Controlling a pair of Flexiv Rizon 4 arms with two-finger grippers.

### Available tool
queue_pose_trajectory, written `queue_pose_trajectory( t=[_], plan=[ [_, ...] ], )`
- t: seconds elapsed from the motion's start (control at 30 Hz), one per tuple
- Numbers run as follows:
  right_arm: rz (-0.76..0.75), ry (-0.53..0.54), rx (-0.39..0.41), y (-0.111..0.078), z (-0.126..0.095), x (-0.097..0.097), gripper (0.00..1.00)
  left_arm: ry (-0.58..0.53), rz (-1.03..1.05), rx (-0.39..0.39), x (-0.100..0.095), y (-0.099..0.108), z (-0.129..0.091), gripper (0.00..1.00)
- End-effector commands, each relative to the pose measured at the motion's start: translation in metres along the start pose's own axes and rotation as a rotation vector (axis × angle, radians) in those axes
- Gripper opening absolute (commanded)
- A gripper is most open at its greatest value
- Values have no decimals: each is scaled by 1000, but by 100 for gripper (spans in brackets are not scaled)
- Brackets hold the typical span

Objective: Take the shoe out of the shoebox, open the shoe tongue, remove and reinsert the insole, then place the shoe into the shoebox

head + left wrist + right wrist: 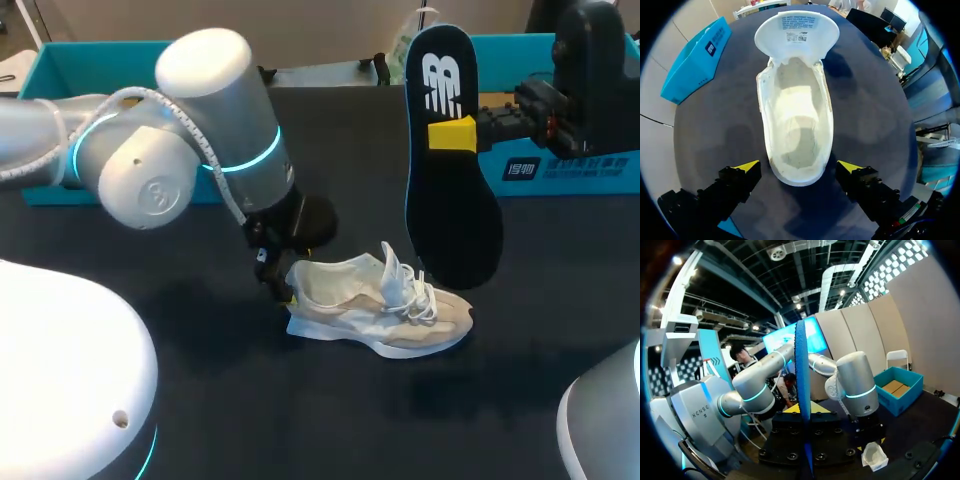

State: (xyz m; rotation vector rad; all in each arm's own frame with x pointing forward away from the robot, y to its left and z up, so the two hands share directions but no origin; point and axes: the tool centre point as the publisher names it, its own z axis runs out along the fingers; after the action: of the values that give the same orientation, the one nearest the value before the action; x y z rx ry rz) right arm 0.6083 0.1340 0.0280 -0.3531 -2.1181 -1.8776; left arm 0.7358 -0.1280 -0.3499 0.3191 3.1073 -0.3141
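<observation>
A white rounded robot housing (60, 380) sits nearest, at the left front corner of a dark table (260, 420). Just beyond it, near the middle of the table, a cream lace-up shoe (380, 310) lies on its sole, heel to the left and toe to the right. Its tongue (796, 32) is folded forward over the toe, and its pale inner lining is in view.

The left arm (190, 130), silver with a glowing teal ring, comes in from the left and points down at the heel. Its end effector (283, 290) is spread wide. In the left wrist view one yellow-tipped finger stands on each side of the heel, close to it but apart.

Above the toe of the shoe, in the air, hangs a black insole (450, 200) with a teal edge and a white logo. It stands upright on end. The right end effector (452, 135), reaching in from the far right on the dark right arm (590, 90), is clamped on the insole's upper part.

At the far edge of the table lie a left teal box (60, 70) and a right teal box (560, 170).
</observation>
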Motion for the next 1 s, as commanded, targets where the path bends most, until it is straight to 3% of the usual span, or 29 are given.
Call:
queue_pose_trajectory(
  t=[0.03,0.3,0.57,0.77,1.0],
  plan=[
    [1,1,3,1,2,-2,0,12,9,-16,0,-6,-4,100],
    [1,1,3,1,2,-2,0,-5,40,-2,-5,-19,-31,100],
    [1,1,3,1,2,-2,0,-31,51,-21,-20,-48,-28,100],
    [1,1,3,1,2,-2,0,-48,64,-24,-37,-72,-9,100],
    [1,1,3,1,2,-2,0,-31,44,-35,-52,-86,20,100]
  ],
)
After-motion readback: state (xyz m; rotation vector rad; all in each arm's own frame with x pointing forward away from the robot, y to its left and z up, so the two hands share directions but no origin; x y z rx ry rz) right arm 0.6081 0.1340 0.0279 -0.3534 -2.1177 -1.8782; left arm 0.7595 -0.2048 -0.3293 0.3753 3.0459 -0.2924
